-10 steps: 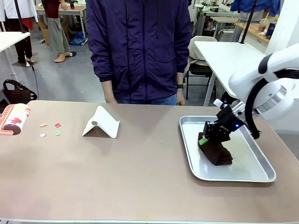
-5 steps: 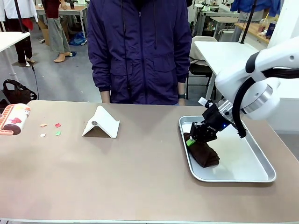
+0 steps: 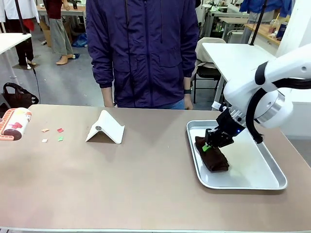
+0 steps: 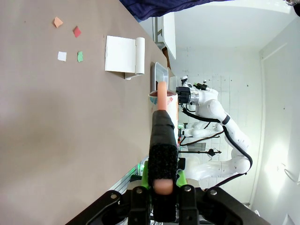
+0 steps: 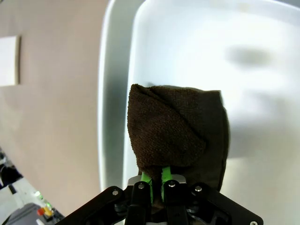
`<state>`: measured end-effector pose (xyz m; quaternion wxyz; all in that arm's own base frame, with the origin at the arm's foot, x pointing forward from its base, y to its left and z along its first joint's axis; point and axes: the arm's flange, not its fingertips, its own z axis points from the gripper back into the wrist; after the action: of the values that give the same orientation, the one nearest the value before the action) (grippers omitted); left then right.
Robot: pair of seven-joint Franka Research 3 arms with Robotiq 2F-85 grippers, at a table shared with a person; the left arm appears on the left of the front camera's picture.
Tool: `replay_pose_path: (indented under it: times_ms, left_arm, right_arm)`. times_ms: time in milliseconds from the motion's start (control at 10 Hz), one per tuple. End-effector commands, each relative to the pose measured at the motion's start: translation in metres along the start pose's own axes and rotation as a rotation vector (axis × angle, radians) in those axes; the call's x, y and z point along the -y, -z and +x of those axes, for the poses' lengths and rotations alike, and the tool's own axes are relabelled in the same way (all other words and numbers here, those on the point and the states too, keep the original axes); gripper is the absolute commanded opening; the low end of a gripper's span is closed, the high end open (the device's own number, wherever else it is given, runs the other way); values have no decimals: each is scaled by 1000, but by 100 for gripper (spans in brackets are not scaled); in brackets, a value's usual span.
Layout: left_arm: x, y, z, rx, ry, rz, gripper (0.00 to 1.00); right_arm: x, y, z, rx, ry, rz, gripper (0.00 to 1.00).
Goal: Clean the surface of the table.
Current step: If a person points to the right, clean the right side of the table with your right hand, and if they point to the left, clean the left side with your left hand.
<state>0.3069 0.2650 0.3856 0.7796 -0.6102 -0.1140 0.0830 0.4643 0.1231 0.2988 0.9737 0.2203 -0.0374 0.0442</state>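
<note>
Beige-brown and matte, the table [image 3: 146, 189] spans the front view, with a silver tray [image 3: 265, 185] on its right part. A dark brown cloth [image 3: 215, 159] lies folded in the tray's left half, close to the left rim. The right gripper [image 3: 208, 145] comes in from the tray's right side and pinches the cloth's far end. In the right wrist view the right gripper [image 5: 157, 180] has its green pads drawn narrow on the cloth [image 5: 173, 131], which reaches away from the fingers over the tray [image 5: 112, 93]. The table [image 5: 47, 117] lies beyond the rim.

Well left of the tray a white folded card [image 3: 106, 127] stands like a tent. Farther left lie small paper scraps [image 3: 52, 134], red, green, orange and white. Above the table's edge farthest from the tray the left gripper holds a roller [image 3: 13, 124] with red bits on it.

In the left wrist view the left gripper [image 4: 162, 182] is clamped on the roller's black handle [image 4: 162, 138], which points toward the tray [image 4: 159, 75]. The card [image 4: 123, 55] and scraps [image 4: 70, 44] lie on the table [image 4: 61, 131].

A person [image 3: 143, 48] in a dark blue jacket stands behind the table, left of the tray.
</note>
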Motion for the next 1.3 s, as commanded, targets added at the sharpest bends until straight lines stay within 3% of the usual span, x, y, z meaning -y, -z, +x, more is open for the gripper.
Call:
replay_pose_path:
  times_ms: [0, 300, 600, 1000, 1200]
  left_arm:
    - [4, 0, 0, 4, 5, -7, 0]
    - [4, 0, 0, 4, 5, -7, 0]
    - [4, 0, 0, 4, 5, -7, 0]
    - [4, 0, 0, 4, 5, -7, 0]
    - [4, 0, 0, 4, 5, -7, 0]
  right_arm:
    - [13, -11, -1, 20, 66, -100, 8]
    - [45, -39, 0, 74, 157, -156, 8]
    - [82, -83, -6, 147, 258, -80, 8]
    - [95, -122, -18, 177, 274, 448, 8]
    - [94, -137, -24, 122, 259, 822, 8]
